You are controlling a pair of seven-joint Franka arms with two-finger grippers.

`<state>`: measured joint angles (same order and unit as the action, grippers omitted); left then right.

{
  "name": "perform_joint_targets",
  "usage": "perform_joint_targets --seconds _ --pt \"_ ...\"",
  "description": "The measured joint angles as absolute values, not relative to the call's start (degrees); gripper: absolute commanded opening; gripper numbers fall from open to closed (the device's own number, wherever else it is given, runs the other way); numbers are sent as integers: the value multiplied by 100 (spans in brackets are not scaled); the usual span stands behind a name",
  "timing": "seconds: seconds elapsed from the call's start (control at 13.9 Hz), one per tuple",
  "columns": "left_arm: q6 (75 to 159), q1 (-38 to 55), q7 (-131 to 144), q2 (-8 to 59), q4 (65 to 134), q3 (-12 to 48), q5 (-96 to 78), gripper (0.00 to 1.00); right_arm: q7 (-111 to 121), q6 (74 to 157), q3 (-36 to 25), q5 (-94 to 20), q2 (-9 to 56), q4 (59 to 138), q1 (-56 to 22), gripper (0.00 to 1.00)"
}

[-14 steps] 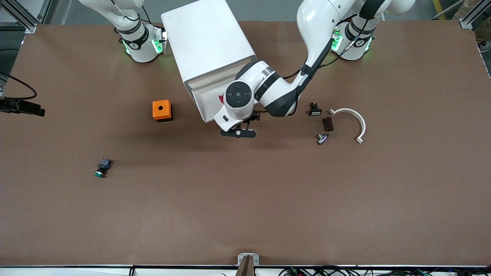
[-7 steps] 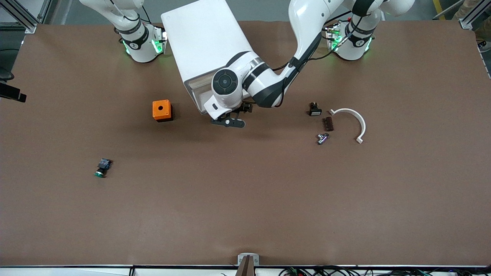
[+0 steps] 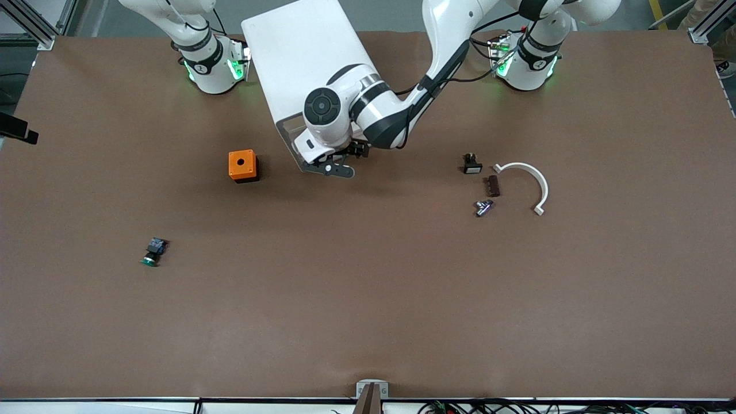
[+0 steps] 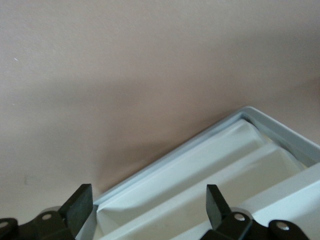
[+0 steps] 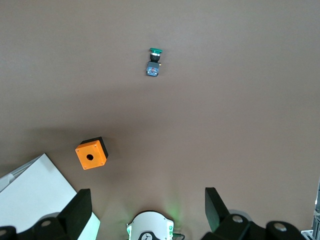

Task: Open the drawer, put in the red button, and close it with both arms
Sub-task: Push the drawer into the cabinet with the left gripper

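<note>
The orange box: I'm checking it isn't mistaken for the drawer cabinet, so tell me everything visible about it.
The orange box is a small cube-like block, bright orange on top with one round dark hole in the middle and darker sides. It looks like plastic. It sits flat on the brown table, alone and untouched, beside the white cabinet toward the right arm's end. The right wrist view shows it too, still apart from the cabinet.

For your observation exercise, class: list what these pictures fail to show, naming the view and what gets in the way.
- Red button: seen in no view; whether it lies in the drawer cannot be told. In the front view the left arm's wrist covers the drawer.
- Left gripper: in the front view the wrist partly hides its fingers.
- Right gripper: out of the front view; the right wrist view cuts it at the edge.
- Small parts near the white curved piece: too small to name.
</note>
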<state>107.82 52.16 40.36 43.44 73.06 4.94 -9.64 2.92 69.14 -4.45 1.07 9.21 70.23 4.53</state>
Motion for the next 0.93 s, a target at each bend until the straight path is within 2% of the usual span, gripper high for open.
perform_joint_targets --seconds 0.57,0.93 --pt "10783 5324 4036 4351 7342 456 -1229 100 293 7060 -461 101 733 7125 462 100" --pt "10789 5300 4038 4351 7341 435 -1292 100 294 7719 -464 101 -18 8144 463 100"
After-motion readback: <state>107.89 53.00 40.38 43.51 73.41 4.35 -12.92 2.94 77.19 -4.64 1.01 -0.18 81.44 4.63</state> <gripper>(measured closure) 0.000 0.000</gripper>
